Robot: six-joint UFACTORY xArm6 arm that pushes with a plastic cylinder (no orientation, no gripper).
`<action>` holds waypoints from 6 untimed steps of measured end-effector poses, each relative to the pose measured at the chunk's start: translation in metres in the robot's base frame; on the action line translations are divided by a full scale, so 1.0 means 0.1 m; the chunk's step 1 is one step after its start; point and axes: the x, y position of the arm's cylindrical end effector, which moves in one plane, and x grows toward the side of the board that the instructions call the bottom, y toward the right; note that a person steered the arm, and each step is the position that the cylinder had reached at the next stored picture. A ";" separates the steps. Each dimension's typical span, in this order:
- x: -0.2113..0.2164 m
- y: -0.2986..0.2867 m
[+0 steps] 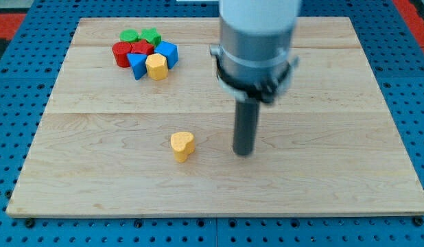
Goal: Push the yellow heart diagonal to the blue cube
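Observation:
The yellow heart lies alone on the wooden board, below the middle and a little to the view's left. My tip rests on the board to the heart's right, about a block's width and a half away, not touching it. The blue cube sits at the right edge of a cluster near the view's top left, far from the heart.
The cluster also holds a yellow hexagonal block, a blue triangular block, a red cylinder, a red block and two green blocks. The wooden board lies on a blue pegboard.

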 end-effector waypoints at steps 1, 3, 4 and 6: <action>0.28 -0.90; 0.03 -2.06; -0.02 -1.43; -1.06 -0.68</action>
